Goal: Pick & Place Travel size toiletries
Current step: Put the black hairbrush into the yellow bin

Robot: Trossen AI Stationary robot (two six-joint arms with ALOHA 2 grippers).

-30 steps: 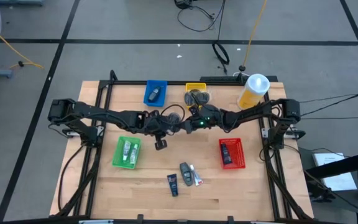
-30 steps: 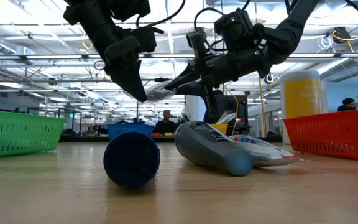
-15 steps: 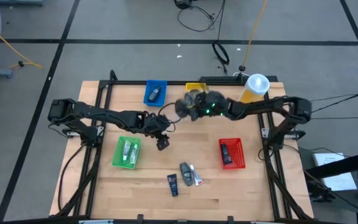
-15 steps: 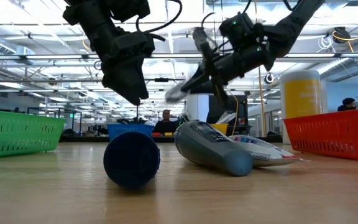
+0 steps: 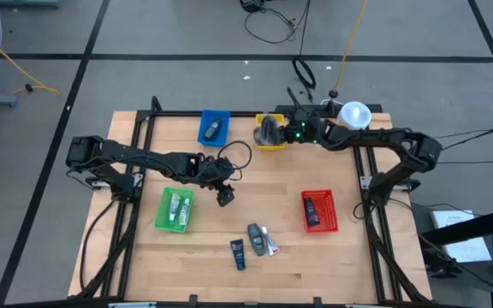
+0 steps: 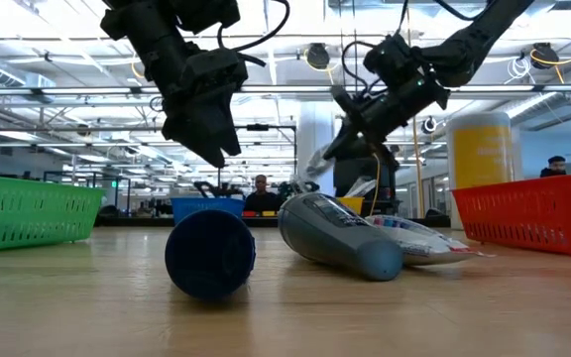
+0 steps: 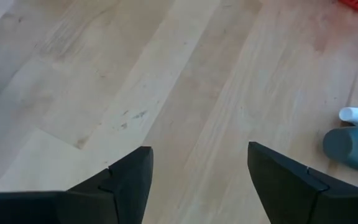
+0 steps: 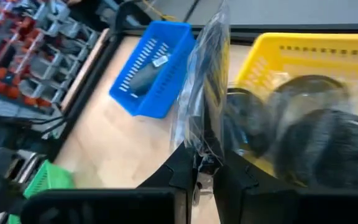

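My right gripper (image 5: 281, 133) is shut on a clear plastic packet (image 8: 272, 130) of round grey discs (image 8: 319, 146), held over the yellow tray (image 5: 270, 117) at the table's far side. At mid-table my left gripper (image 5: 223, 198) hangs open above bare wood, nothing between its fingers (image 7: 126, 180). A grey bottle (image 5: 254, 233), a dark blue bottle (image 5: 238, 252) and a white tube (image 5: 270, 245) lie on their sides near the front. The blue tray (image 5: 214, 127) holds a dark bottle (image 8: 145, 76). My right gripper pinches the clear packet's crumpled edge (image 8: 202, 148) between its two fingers. The packet stands out beyond the fingertips and sags, lifted clear, over the yellow tray (image 8: 291, 50). The discs sit in the part of the packet away from the fingers.
A green tray (image 5: 175, 210) with white tubes sits at the left, a red tray (image 5: 318, 211) with a black piece at the right. A big yellow bottle (image 5: 350, 125) with a white cap stands at the far right. A black frame (image 5: 152, 120) borders the table.
My left gripper has opened and let go of the packet, staying near mid-table. My right gripper has carried the packet from the table's middle toward the far edge until it is over the yellow tray, the packet swinging below it.
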